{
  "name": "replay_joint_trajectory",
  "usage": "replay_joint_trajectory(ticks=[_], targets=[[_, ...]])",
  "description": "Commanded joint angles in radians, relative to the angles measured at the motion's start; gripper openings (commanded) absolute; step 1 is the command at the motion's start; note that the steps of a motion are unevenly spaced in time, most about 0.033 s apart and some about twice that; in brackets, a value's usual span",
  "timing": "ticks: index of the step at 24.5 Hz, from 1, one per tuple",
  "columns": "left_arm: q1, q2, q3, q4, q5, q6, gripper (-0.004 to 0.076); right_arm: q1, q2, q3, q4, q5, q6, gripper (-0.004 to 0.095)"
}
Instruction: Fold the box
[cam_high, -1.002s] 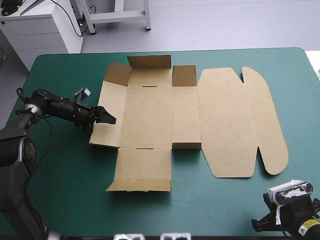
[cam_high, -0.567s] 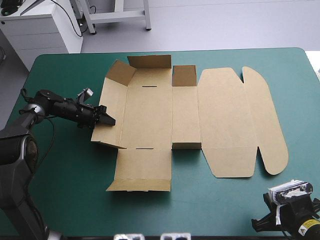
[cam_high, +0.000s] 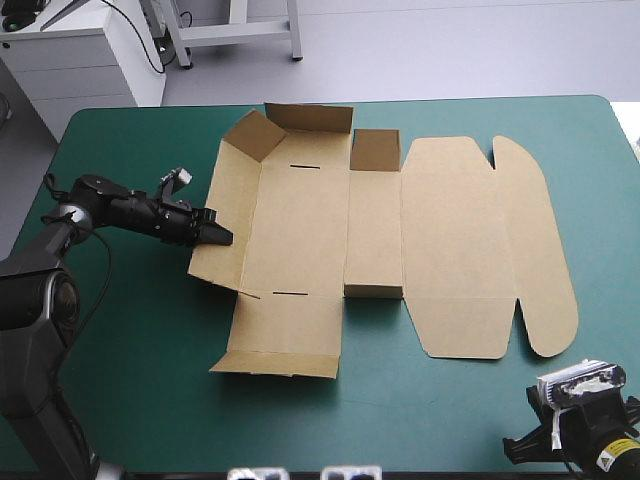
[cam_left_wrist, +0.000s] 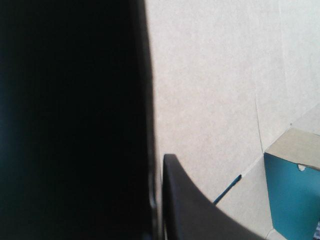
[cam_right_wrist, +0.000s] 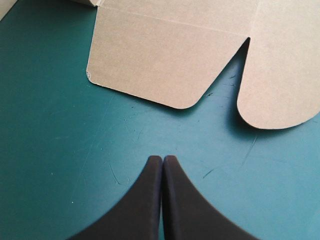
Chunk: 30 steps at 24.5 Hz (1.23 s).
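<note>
The table's teal-green cover (cam_high: 150, 385) shows fine pale scratches.

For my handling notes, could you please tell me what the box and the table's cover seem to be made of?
The box: apparently plain brown board, matt and unprinted, with pressed fold lines and cut slots; its inner build is not visible. The teal-green cover: probably a smooth rubber or vinyl mat, showing fine scratches.

On the table (cam_high: 130, 340) the box (cam_high: 370, 230) lies spread across the middle, the left gripper (cam_high: 222, 237) at its left wall, jaws on the edge, the right gripper (cam_right_wrist: 162, 159) well apart before its right flaps.
</note>
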Motion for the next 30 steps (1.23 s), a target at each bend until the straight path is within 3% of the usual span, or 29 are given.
replay_joint_trajectory(ticks=[1, 4, 11, 17, 22, 30], targets=[[-0.078, -0.089, -0.148, 0.061, 0.103, -0.014, -0.0008, -0.003, 0.014, -0.022, 0.007, -0.061, -0.003, -0.0020], [-0.174, -0.097, -0.342, 0.268, 0.103, -0.081, -0.0008, -0.003, 0.014, -0.022, 0.007, -0.061, -0.003, -0.0020], [-0.409, -0.097, -0.732, 0.622, 0.096, -0.074, -0.0008, -0.003, 0.014, -0.022, 0.007, -0.061, -0.003, -0.0020], [-0.587, -0.097, -0.801, 0.906, 0.030, -0.031, -0.0008, -0.003, 0.014, -0.022, 0.007, -0.061, -0.003, -0.0020], [-0.696, -0.097, -0.801, 0.993, -0.058, 0.029, -0.0008, -0.003, 0.014, -0.022, 0.007, -0.061, -0.003, -0.0020], [-0.767, -0.100, -0.801, 1.041, -0.064, 0.081, -0.0009, -0.003, 0.014, -0.022, 0.007, -0.061, -0.003, -0.0020]])
